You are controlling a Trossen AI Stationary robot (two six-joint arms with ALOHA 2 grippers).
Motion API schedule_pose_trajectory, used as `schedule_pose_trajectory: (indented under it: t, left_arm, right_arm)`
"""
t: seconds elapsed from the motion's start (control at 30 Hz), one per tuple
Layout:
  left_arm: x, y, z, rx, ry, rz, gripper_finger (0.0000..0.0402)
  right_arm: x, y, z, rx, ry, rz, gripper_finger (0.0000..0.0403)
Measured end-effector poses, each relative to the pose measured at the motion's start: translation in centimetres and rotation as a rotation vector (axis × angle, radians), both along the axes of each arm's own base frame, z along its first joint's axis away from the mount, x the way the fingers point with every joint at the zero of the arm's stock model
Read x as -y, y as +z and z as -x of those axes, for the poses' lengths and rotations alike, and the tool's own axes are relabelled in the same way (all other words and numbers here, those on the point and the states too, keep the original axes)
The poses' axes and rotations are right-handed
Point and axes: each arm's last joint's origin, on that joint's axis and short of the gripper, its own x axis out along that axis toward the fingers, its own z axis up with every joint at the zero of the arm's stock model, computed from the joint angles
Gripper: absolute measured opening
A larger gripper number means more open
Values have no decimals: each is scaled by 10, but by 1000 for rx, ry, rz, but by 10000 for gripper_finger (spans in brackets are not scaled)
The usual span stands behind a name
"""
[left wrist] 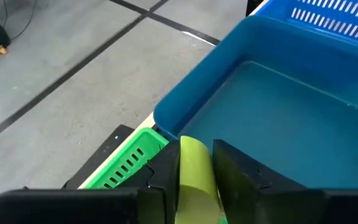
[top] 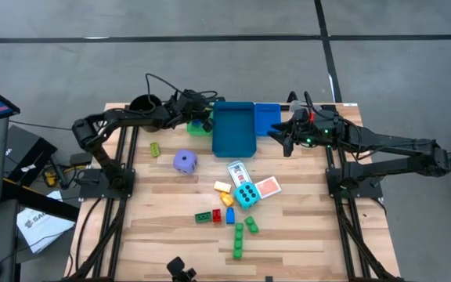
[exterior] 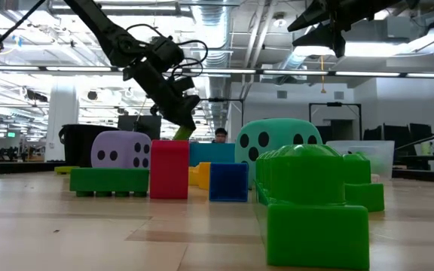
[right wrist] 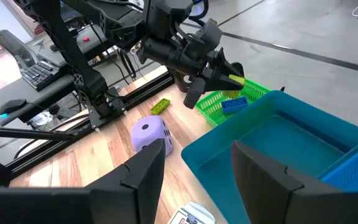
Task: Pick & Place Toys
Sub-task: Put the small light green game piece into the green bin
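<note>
Near the table's far edge, left gripper (left wrist: 196, 177) clamps a yellow-green brick (left wrist: 194, 174) beside the teal bin (left wrist: 185, 99); placing step, release over a bin likely next; right gripper (right wrist: 194, 168), fingers apart, waits.

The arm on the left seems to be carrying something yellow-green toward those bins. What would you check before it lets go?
1. Left gripper shut on the yellow-green brick: ok.
2. Brick held over a bin: cannot tell; it sits near the edge between the green bin and the teal bin.
3. Teal bin has room inside: ok, its floor looks bare.
4. Green bin has room: ok, only a blue brick shows in it.
5. Right gripper out of the way: ok, open and apart over the table near the teal bin's other side.
6. Purple die clear of the drop: ok.
</note>
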Motion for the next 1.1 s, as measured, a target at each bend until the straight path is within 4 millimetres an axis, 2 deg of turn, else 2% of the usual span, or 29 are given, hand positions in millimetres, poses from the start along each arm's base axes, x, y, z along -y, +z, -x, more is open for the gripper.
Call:
schedule_pose_trajectory:
  t: [0.23, 0.5, 0.9, 1.0, 1.1]
  left_arm:
    - [0, 0, 0, -2, 0, 1, 70]
    - [0, 0, 0, -2, 0, 1, 94]
    - [0, -1, 1, 23, 30, 37, 98]
    - [4, 3, 6, 29, 66, 90, 98]
    - [12, 16, 16, 9, 56, 119, 98]
  right_arm:
    - [0, 0, 0, -2, 0, 0, 179]
    - [0, 0, 0, -4, 0, -1, 179]
    - [0, -1, 0, -7, 0, -1, 179]
    - [0, -1, 0, -7, 0, -1, 179]
    - [0, -1, 0, -8, 0, -1, 179]
